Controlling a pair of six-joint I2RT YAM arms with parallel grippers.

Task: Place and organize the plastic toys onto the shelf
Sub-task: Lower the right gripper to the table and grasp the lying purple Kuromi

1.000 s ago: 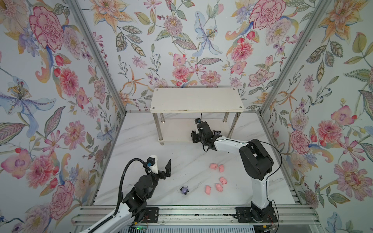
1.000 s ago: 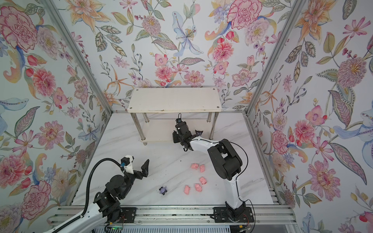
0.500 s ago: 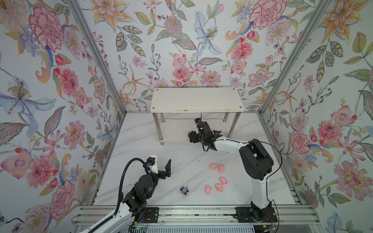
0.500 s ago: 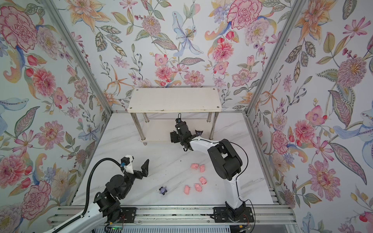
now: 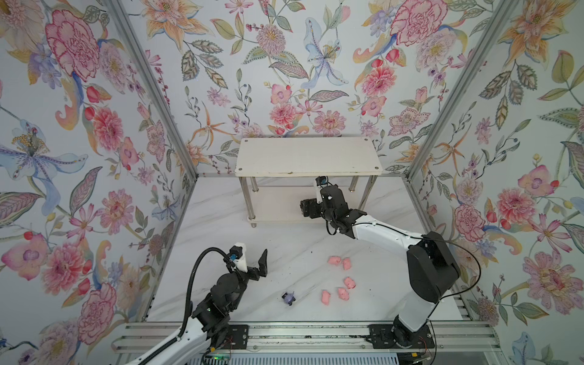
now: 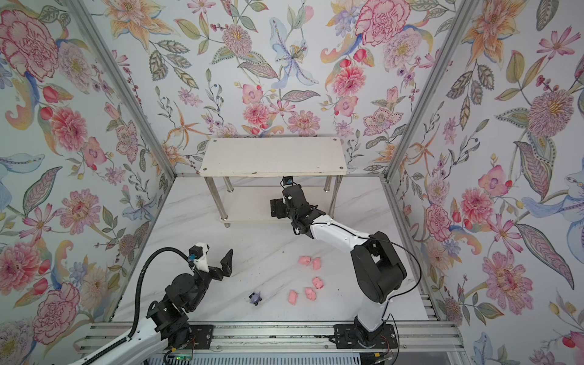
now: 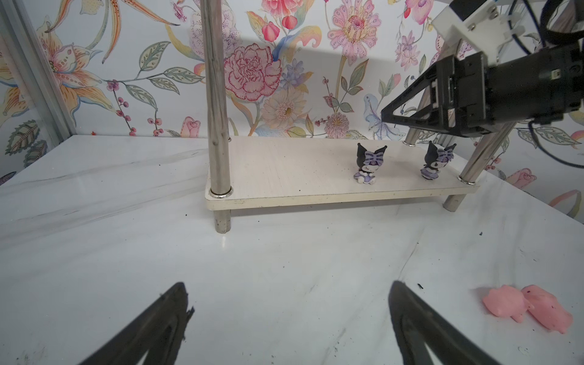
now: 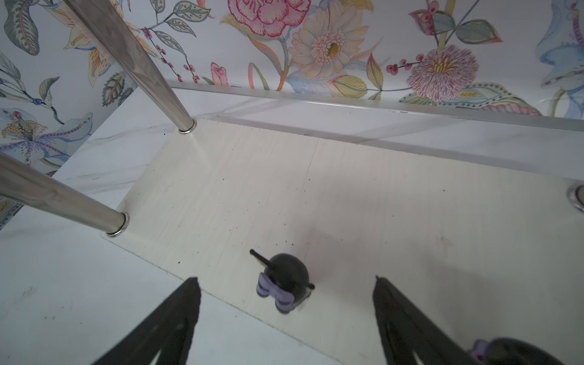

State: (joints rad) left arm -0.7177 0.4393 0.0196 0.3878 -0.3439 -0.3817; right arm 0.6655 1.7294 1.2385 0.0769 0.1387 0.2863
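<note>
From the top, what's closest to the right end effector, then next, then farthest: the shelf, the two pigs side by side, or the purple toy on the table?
In a top view:
1. Shelf: the open right end effector hovers over its lower board.
2. Pig pair: in the middle, before the shelf.
3. Purple toy: alone, farthest front, leftward.

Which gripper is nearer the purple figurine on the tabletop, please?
Left. The left gripper hovers close beside the figurine; the right gripper is away at the shelf's lower board.

The marble table (image 5: 284, 240) bears the shelf (image 5: 308, 156), five pigs (image 5: 349, 282), one figurine (image 5: 288, 298); two figurines (image 7: 368, 164) occupy its lower board (image 7: 284, 177).
</note>
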